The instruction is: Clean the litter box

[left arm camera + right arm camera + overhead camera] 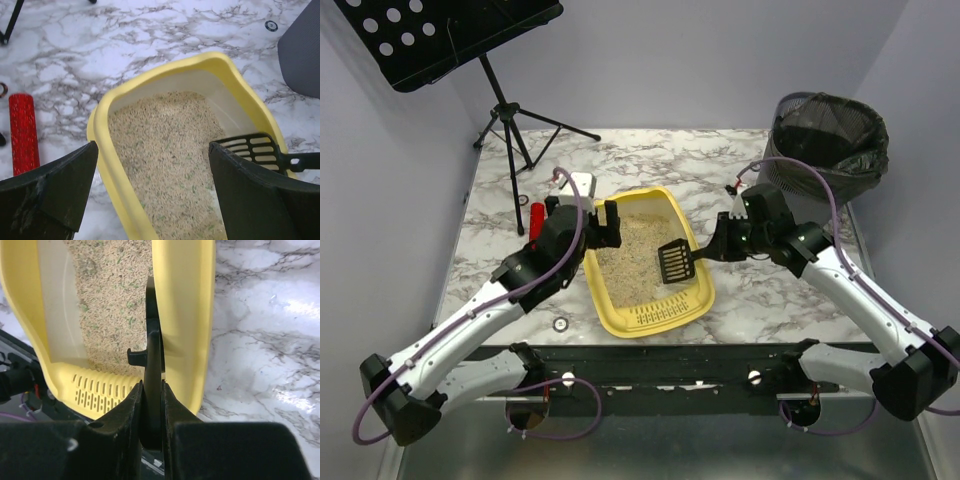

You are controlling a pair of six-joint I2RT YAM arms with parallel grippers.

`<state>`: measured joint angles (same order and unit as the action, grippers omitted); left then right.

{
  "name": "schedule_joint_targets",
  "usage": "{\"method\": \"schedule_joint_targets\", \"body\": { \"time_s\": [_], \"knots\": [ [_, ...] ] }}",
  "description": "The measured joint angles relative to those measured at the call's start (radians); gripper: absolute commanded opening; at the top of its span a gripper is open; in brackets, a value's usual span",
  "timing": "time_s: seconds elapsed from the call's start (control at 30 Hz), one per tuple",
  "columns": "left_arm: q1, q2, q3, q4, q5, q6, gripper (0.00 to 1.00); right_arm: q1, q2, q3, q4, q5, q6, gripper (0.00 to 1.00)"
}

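The yellow litter box [695,235] lies mid-table with beige litter and a slotted sieve section at its near end [665,316]. My right gripper [713,248] is shut on the handle of a black slotted scoop [676,262], whose head hangs over the litter by the box's right wall. In the right wrist view the scoop handle [152,365] stands edge-on between my fingers, beside the yellow wall [185,315]. My left gripper [599,224] is open, its jaws above the box's left rim [107,160]. The scoop head also shows in the left wrist view [255,150].
A grey bin with a black bag [830,140] stands at the back right. A red cylinder [536,219] lies left of the box. A music stand [510,110] stands at the back left. A small ring [560,324] lies near the front edge.
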<state>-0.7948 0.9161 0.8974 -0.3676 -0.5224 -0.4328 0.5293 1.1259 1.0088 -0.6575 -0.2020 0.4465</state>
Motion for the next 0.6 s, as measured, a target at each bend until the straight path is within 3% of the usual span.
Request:
{"method": "schedule_joint_targets", "body": {
  "time_s": [0.27,0.6],
  "knots": [
    [0.163,0.289,0.164,0.093,0.253,0.268,0.99,0.008,0.158,0.179,-0.064,0.105,-0.196,0.01],
    [0.279,0.515,0.259,0.1,0.433,0.439,0.99,-0.008,0.315,0.376,-0.131,0.199,-0.417,0.0]
  ]
}}
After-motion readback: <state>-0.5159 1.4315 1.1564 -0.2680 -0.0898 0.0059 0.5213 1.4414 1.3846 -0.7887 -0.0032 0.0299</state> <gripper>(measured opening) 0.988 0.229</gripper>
